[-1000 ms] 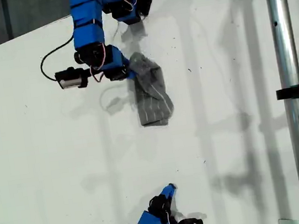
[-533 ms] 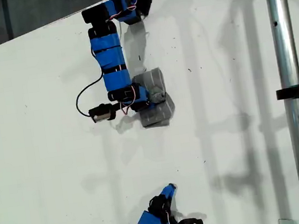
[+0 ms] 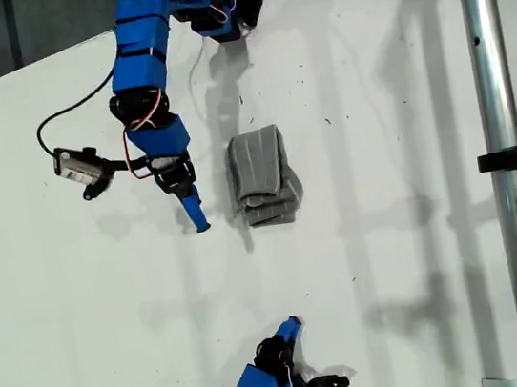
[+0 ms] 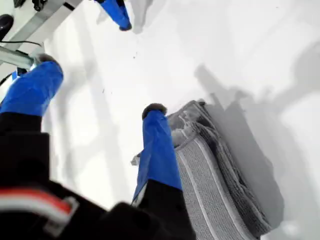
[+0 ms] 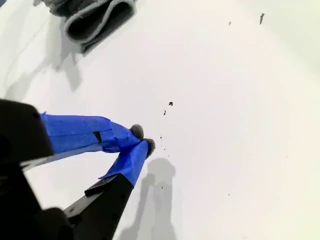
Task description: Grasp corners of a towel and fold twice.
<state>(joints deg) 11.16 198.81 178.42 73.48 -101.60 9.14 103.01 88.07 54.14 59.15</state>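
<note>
Where it lies folded — the towel (image 3: 262,176), soft, grey, pale-striped, layered.

No writing, label, brand, number or sign can be read anywhere in these views; the white bench (image 3: 389,233) carries only small dark specks, none of them forming letters or figures.
</note>
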